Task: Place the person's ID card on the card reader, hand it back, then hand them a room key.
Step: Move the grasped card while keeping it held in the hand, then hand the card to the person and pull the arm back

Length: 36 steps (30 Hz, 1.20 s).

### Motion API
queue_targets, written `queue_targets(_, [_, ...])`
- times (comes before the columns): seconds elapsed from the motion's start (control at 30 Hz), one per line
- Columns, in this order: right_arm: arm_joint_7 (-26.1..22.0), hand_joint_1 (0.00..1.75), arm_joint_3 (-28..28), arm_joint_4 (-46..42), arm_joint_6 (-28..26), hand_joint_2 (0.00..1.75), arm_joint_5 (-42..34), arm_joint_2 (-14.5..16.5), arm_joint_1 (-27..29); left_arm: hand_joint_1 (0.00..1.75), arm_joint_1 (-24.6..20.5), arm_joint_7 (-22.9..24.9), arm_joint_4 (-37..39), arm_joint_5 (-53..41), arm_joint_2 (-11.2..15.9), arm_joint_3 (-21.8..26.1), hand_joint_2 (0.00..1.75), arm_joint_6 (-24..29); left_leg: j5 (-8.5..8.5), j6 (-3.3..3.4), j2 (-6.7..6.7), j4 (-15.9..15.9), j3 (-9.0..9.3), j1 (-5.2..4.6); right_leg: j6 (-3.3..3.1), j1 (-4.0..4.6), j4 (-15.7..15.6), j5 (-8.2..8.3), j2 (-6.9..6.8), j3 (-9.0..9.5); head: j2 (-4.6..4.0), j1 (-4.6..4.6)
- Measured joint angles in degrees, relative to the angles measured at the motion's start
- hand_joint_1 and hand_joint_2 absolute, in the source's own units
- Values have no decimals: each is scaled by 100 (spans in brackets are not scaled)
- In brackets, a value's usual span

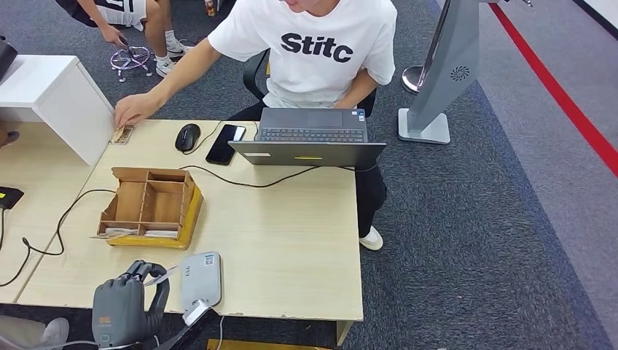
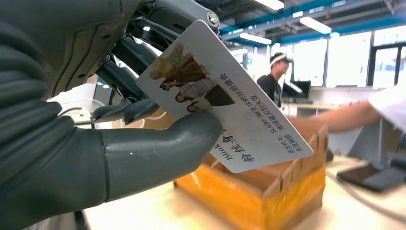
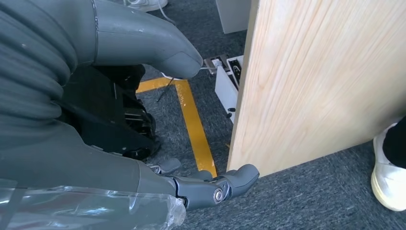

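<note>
**Card in left hand, reader just beside it**

Pinched between thumb and fingers of the left hand (image 1: pixel 124 306): the ID card (image 2: pixel 225 96), tilted, printed face with a photo and lines of text toward the wrist camera. Held near the front edge of the counter (image 1: pixel 291 240), not yet on anything. Just to the right of that hand, flat on the counter: the pale grey card reader (image 1: pixel 201 278), top bare. Judged step: the first one, laying the card on the reader. Next move calls for a short sideways carry toward the reader, card turned flat, then set down square on its top.

Right hand (image 3: pixel 158 158) hanging low beside the counter's edge over the carpet, fingers apart, holding nothing.

Beyond the left hand: a compartmented cardboard tray (image 1: pixel 149 206), flat pale cards lying in its nearest slots, possibly the room keys. Farther still, across the counter: a laptop (image 1: pixel 310 138) and the seated person (image 1: pixel 313 51), one arm stretched to the far corner.
</note>
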Motion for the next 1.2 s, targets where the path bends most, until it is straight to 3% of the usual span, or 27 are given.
queue_targets(0.37, [-34,0,-139,0,50,175,303,2,-19,175,-273,-53,1131,-146,-160,351,175,-231,1,0,0,0,0,-1,0,0,0,0,-1,0,0,0])
queue_targets(0.7, [-31,0,-238,0,111,175,432,10,-19,175,-377,-63,1421,-275,-193,498,175,-270,0,0,-1,0,0,-1,0,0,0,0,-2,0,0,1])
queue_targets(0.9, [9,0,-257,3,113,175,614,13,-29,175,-665,348,1518,-633,67,424,175,-568,6,-6,-2,0,3,1,-4,0,1,3,-6,2,0,0])
queue_targets(1.2, [15,0,-326,24,115,175,718,14,-37,175,-810,698,1629,-525,403,125,175,-303,8,-8,-2,0,3,2,-5,1,3,4,-4,1,0,1])
